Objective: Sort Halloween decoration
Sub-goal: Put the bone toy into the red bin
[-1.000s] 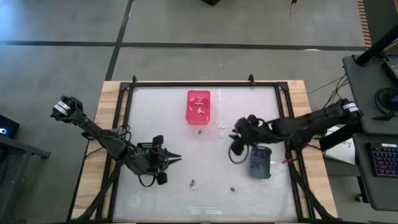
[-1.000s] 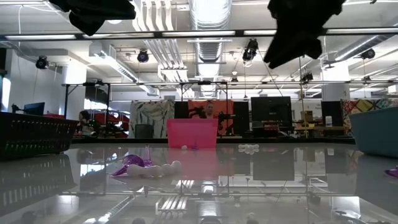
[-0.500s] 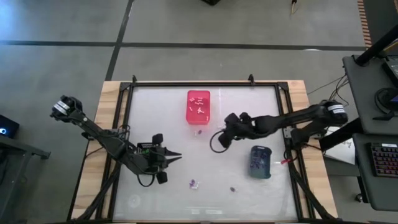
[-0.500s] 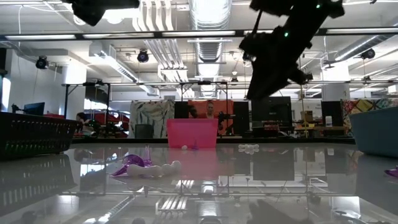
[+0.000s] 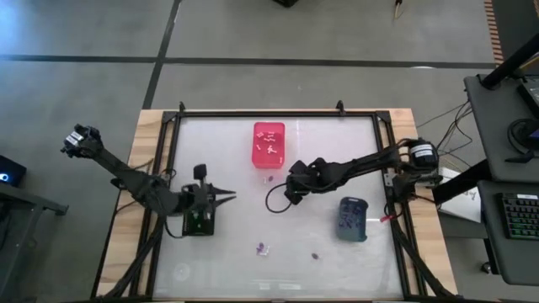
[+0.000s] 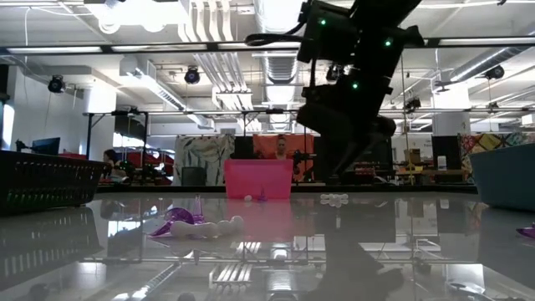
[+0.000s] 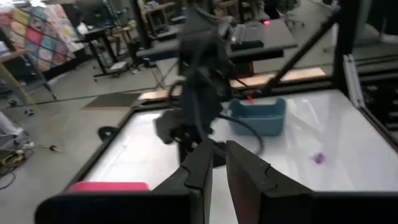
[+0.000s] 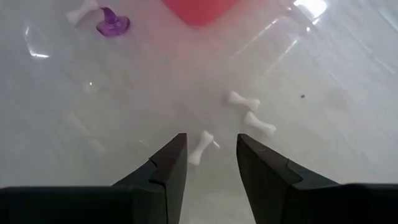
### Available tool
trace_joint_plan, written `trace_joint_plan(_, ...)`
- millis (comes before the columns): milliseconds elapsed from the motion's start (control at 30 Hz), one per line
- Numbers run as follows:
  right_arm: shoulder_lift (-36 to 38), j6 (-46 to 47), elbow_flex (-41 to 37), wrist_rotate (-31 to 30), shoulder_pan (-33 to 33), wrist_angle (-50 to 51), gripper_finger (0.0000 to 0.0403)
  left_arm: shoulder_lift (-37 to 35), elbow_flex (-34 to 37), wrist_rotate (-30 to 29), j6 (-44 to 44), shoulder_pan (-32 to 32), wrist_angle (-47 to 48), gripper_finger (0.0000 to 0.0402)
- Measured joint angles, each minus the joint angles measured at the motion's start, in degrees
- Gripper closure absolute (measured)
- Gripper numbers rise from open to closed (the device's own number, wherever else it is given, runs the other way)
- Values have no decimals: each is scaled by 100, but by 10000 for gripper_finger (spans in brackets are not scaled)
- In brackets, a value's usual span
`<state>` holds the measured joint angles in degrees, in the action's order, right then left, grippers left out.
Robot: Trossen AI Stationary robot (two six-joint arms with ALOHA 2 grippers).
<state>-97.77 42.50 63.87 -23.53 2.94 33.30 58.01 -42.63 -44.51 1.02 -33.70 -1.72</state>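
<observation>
I had the right gripper (image 8: 208,163) down low over the counter (image 5: 227,151), jaws spread and holding nothing; a small white bone piece (image 8: 200,147) lay right between its fingertips, tilted across the gap rather than square to it; two more white bones (image 8: 251,113) lay just beside, on the far side of one finger (image 8: 261,168); a purple piece (image 8: 112,23) and another white one sat further off near the pink bin (image 5: 269,145).

In the high view that gripper (image 5: 289,192) hung near the counter's middle, just short of the pink bin, which already had white pieces in it; the blue-grey bin (image 5: 353,219) stood well apart toward my right; loose purple bits (image 5: 263,248) lay nearer the front edge.

Left gripper (image 7: 214,163) was rising at the left side of the counter, fingers nearly together with a thin slit, nothing visible between them.

My judgement on the pick: the bone was tiny and flat on a glossy surface, so I'd want the fingertips all the way down to touching before closing; better to turn the wrist so the jaws cross the bone's narrow shaft; close slowly, since a fast pinch would likely flick it away; keep clear of the neighbouring pair so only one comes up; then lift straight and carry to the pink bin.
</observation>
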Motion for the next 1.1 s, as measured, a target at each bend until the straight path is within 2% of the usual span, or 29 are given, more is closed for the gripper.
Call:
trace_joint_plan(133,-158,-4,175,13,0,87,267,-349,135,5,54,278,-5,373)
trace_joint_plan(233,-171,3,215,260,-67,75,267,-557,322,213,-99,603,-28,373)
trace_joint_plan(367,-169,50,200,614,-216,93,266,-663,599,645,-667,1124,-33,373)
trace_joint_plan(500,-171,62,170,887,-299,81,269,-623,869,650,-1236,1443,-27,373)
trace_joint_plan(700,-176,60,53,896,-316,33,278,-601,1127,809,-1393,1459,-294,373)
trace_joint_plan(1100,-178,37,-327,894,-380,-609,289,-591,1058,811,-1421,1459,-362,373)
